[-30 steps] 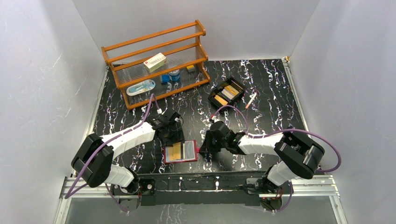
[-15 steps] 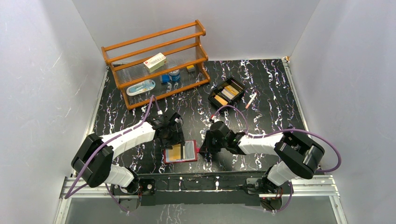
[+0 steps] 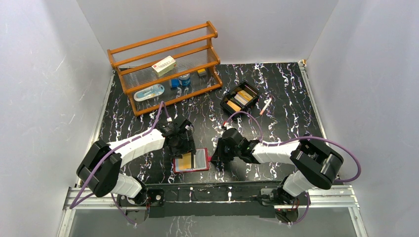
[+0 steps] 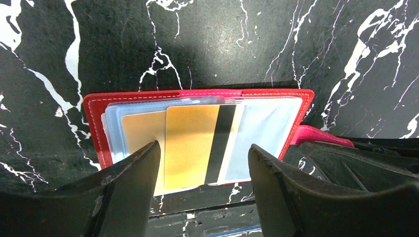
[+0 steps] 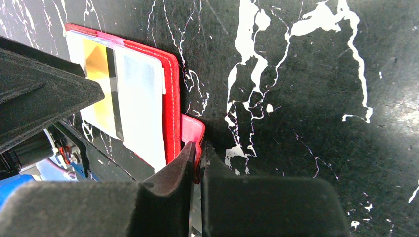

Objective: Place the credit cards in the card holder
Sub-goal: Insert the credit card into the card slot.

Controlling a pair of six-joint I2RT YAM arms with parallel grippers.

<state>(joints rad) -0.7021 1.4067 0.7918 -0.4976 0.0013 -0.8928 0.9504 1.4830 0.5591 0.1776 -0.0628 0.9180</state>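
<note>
I am holding my left gripper [image 4: 202, 148] released, jaws wide on either side of the gold card [image 4: 190, 148] and grasping nothing. My right gripper [image 5: 197, 148] is clenching the snap tab [image 5: 192, 129], pinning the card holder [image 4: 197, 93] open on the table [image 3: 276, 94] between my two arms, close to the near edge. I am worrying that the gold card is only lying half seated, though its near end is lying within the holder's rim. A finger brushing it as I lift away could be dragging it back out. If my right pinch is slipping on that small tab, the holder could be sliding or folding shut over loose cards. The holder is carrying the gold card with its black stripe uppermost, an orange-gold one under a clear sleeve beside it, and a pale edge showing along the stripe. The black tray [image 3: 225, 104], well apart at the far side, is holding what I am taking for more cards, orange and pale.
</note>
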